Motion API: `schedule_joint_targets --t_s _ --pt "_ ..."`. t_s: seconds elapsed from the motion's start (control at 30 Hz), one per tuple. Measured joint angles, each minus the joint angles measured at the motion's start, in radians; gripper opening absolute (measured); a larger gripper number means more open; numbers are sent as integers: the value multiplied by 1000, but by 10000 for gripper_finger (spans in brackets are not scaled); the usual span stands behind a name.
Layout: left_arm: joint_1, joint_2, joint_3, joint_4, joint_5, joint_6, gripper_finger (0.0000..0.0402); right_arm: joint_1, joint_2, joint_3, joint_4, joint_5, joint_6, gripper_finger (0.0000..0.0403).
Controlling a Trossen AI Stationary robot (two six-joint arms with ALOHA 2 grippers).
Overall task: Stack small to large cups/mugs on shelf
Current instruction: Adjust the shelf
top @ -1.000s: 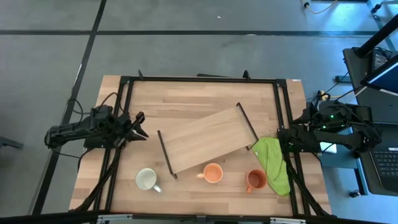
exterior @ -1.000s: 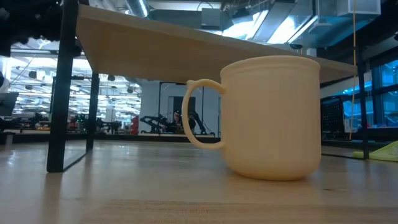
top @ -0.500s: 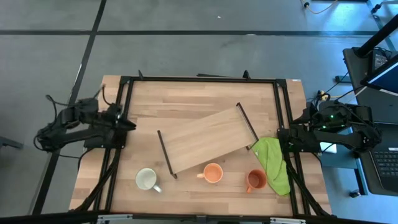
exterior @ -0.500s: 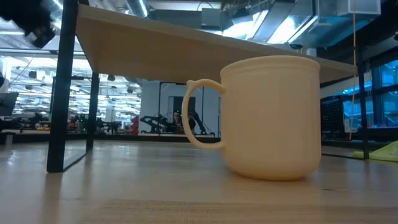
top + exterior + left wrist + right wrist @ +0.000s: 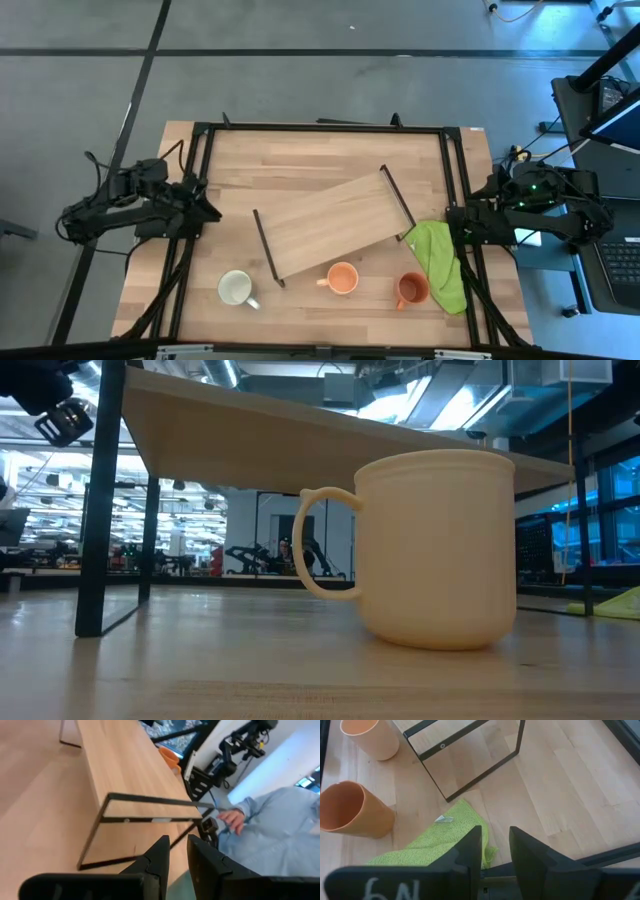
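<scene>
Nothing stacked yet. My left end effector [image 5: 205,203], fingers slightly apart and empty, sits at the counter [image 5: 320,160] edge; shelf [image 5: 335,225] ahead. White mug [image 5: 235,288], probably largest, is beside it: reach there next. Right end effector [image 5: 495,847] parked, empty.

Table [image 5: 330,155] is light wood planks, smooth with a satin sheen, in a black metal frame; shelf [image 5: 335,222] is the same pale wood, matt, on thin black metal wire legs. Three mugs near the table's front edge look like smooth glazed ceramic: white mug [image 5: 235,288] with pale green inside, light orange mug [image 5: 342,277], dark orange mug [image 5: 411,290], the near one in the low view showing a soft low-gloss finish. Cloth [image 5: 438,262] at the right edge is lime-green, fuzzy and matt, with a small sewn tag; gripper fingers [image 5: 470,851] look like matt black plastic.
</scene>
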Motion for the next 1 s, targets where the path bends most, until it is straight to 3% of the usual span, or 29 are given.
schedule_joint_targets --t_s 0.43,0.83,1.0 --pt "0 0 0 -6 -55 14 63 0 0 0 0 0 0 100" --pt "0 0 0 47 -229 70 63 0 0 0 0 0 0 100" --pt "0 0 0 86 -328 -38 63 0 0 0 0 0 0 100"
